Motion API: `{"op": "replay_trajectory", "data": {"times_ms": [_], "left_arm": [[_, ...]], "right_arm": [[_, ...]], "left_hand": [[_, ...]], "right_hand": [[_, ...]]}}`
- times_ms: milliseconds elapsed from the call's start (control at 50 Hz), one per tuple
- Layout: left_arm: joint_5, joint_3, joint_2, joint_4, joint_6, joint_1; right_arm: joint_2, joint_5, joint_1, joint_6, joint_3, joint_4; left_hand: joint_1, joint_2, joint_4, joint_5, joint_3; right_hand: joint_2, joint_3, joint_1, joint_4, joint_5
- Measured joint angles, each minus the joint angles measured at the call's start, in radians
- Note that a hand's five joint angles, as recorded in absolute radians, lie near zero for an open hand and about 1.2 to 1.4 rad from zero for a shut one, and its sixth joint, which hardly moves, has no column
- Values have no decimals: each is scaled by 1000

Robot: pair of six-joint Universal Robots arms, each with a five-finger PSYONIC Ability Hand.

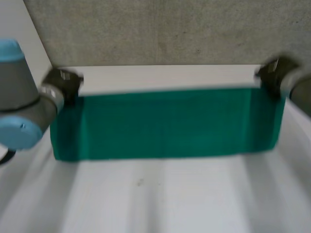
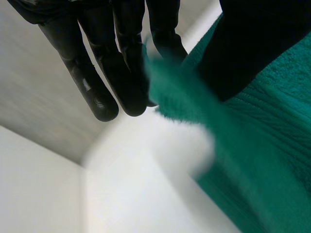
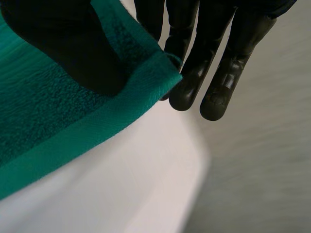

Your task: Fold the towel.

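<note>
White bench runs under both of my arms, and beyond its far edge there is a grey speckled backdrop.

My left robot hand has its fingers straight and side by side, with the thumb closed against them. The far left corner of the green towel is pinched in between, and its fuzzy tip sticks out just beside my fingertips.

My right robot hand does the same at the other far corner. Its straight fingers are behind the cloth and its thumb is pressed on the front. The hemmed corner is nipped between them and pokes out beside the fingertips.

Both corners are off the bench, whose white top shows underneath them in each wrist view.

From the head view the two hands sit near the far edge of the bench, well apart. The left is at the end of my left arm and the right at the end of my right arm. The towel spans the whole gap between them, its far edge pulled into a straight line from hand to hand. Its near edge runs roughly parallel to that, about midway across the bench. I cannot tell whether that edge rests on the top or hangs above it. The cloth has a ribbed weave with a plain band along its hem.
</note>
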Motion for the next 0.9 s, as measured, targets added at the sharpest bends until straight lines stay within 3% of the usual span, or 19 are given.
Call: {"op": "replay_trajectory", "data": {"times_ms": [60,120,200,240,500,720,800,900], "left_arm": [[-19,96,12,93,-18,-14],[-73,192,69,345,-88,-35],[-117,193,139,560,-173,-41],[-124,177,156,598,-196,-40],[-83,-64,129,536,-294,-15],[-53,-216,-54,533,-294,-17],[-53,-305,-111,513,-279,-17],[-58,-415,-90,457,-228,-15]], "right_arm": [[1,2,3,90,-125,-77],[-32,-1,-1,251,-250,-267],[-122,-6,-7,363,-252,-458],[-150,-11,-9,382,-231,-493],[-66,-108,3,343,0,-328],[119,-100,3,267,122,-307],[197,-93,3,238,162,-241],[189,-91,-2,173,226,-111]], "left_hand": [[0,0,0,0,1],[0,0,0,0,1],[0,0,0,0,1],[0,0,0,0,1],[0,0,0,0,1],[0,0,0,0,1],[0,0,0,0,1],[0,0,0,0,1]], "right_hand": [[2,0,0,0,0],[2,0,0,0,1],[2,0,0,0,7],[2,0,0,0,11],[2,5,0,4,15],[2,5,0,4,15],[2,5,0,4,15],[2,5,0,4,15]]}}
